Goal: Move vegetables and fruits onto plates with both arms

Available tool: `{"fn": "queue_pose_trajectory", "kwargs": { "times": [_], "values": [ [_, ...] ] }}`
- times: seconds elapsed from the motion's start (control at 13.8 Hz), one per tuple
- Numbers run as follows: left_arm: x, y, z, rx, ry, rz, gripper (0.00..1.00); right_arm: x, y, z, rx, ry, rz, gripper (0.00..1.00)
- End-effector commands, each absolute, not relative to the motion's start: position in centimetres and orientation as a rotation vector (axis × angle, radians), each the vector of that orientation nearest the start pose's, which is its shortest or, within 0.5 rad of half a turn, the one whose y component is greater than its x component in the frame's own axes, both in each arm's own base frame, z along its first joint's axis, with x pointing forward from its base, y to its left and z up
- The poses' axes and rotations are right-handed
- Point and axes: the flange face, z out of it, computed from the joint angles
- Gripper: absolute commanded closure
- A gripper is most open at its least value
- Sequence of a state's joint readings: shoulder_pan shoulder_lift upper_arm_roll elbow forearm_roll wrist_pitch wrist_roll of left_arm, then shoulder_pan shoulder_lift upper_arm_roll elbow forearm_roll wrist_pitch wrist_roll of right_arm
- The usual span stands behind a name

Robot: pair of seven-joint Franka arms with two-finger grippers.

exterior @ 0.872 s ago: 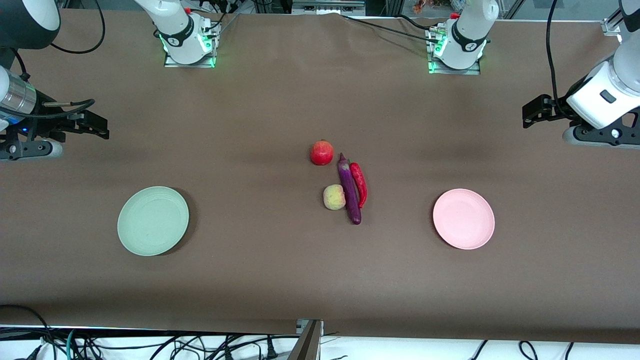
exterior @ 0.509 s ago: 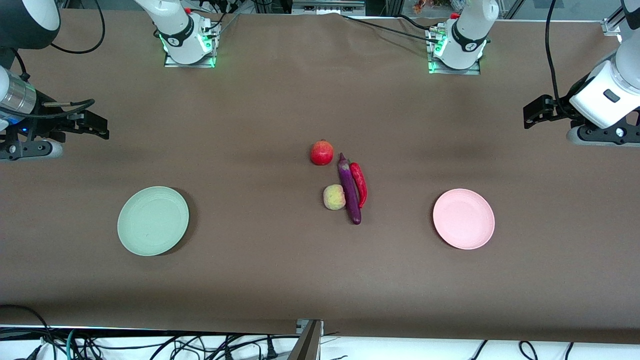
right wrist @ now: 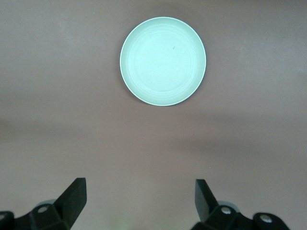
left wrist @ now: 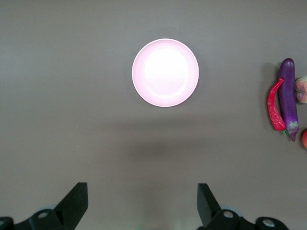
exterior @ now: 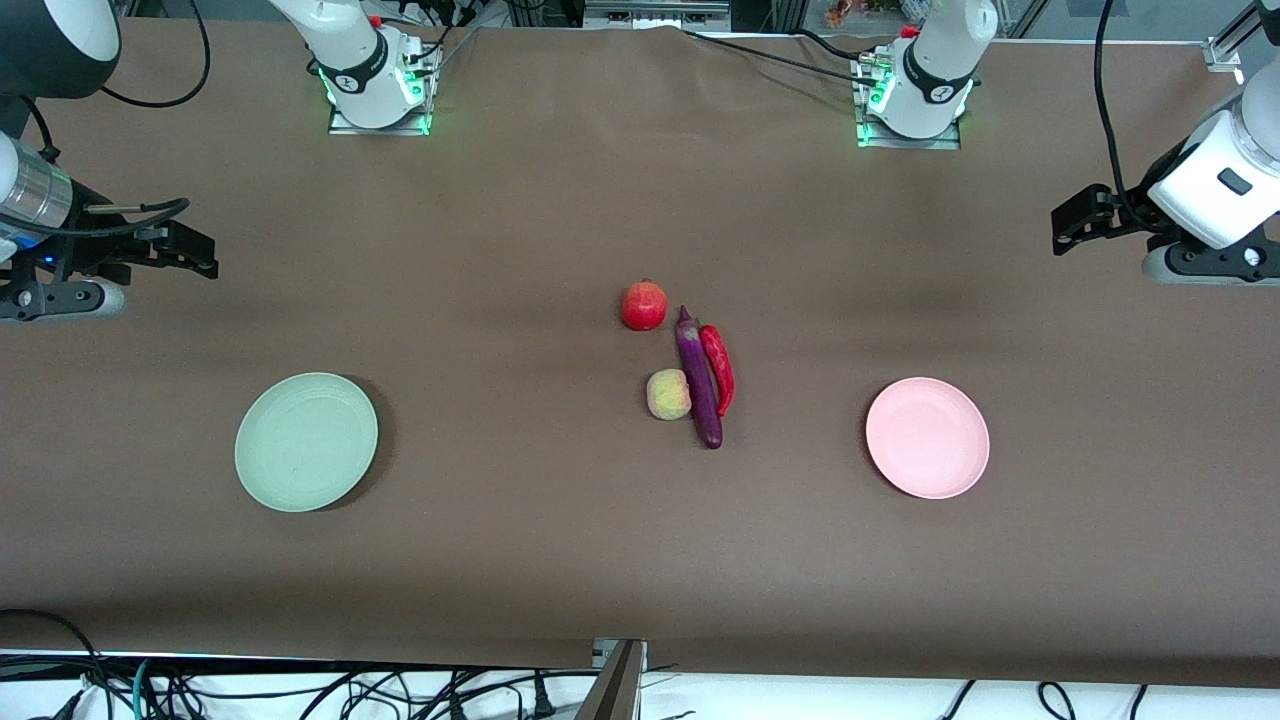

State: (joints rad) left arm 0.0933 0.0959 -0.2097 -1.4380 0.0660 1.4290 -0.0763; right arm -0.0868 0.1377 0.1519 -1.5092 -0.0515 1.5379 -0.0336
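The purple eggplant (exterior: 699,378) lies mid-table with the red chili pepper (exterior: 718,366) touching it on the left arm's side; both show in the left wrist view, eggplant (left wrist: 288,98) and chili (left wrist: 275,104). The yellow-green peach (exterior: 669,394) touches the eggplant on the right arm's side. The red pomegranate (exterior: 643,305) sits farther from the camera. The mint plate (exterior: 306,441) and the pink plate (exterior: 927,437) are empty. My left gripper (exterior: 1072,222) is open, high over the table's left-arm end. My right gripper (exterior: 185,250) is open, high over the right-arm end.
The brown table (exterior: 520,540) carries nothing else. The arm bases (exterior: 375,85) stand along the edge farthest from the camera. Cables hang along the near edge (exterior: 300,690). In the wrist views the pink plate (left wrist: 165,72) and the mint plate (right wrist: 163,61) lie below each gripper.
My left arm has barely moved. The right arm and all objects have not moved.
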Motion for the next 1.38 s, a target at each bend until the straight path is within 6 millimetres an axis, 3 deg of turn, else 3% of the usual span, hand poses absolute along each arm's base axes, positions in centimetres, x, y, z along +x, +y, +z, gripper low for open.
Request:
{"fn": "queue_pose_trajectory", "kwargs": {
  "times": [0.0, 0.65, 1.09, 1.31],
  "values": [
    [56.3, -5.3, 63.2, -3.059, 0.039, 0.133, 0.00, 59.2, 2.7, 57.7, -3.152, -0.143, 0.157, 0.00],
    [56.1, -5.0, 63.6, -3.058, 0.034, 0.121, 0.00, 59.2, 2.6, 57.6, -3.152, -0.143, 0.159, 0.00],
    [56.2, -6.1, 63.4, -3.064, 0.085, 0.115, 0.00, 59.2, 2.6, 57.6, -3.152, -0.138, 0.161, 0.00],
    [56.3, -7.3, 64.2, -3.072, 0.124, 0.054, 0.00, 59.2, 2.5, 57.7, -3.153, -0.138, 0.159, 0.00]
  ]
}}
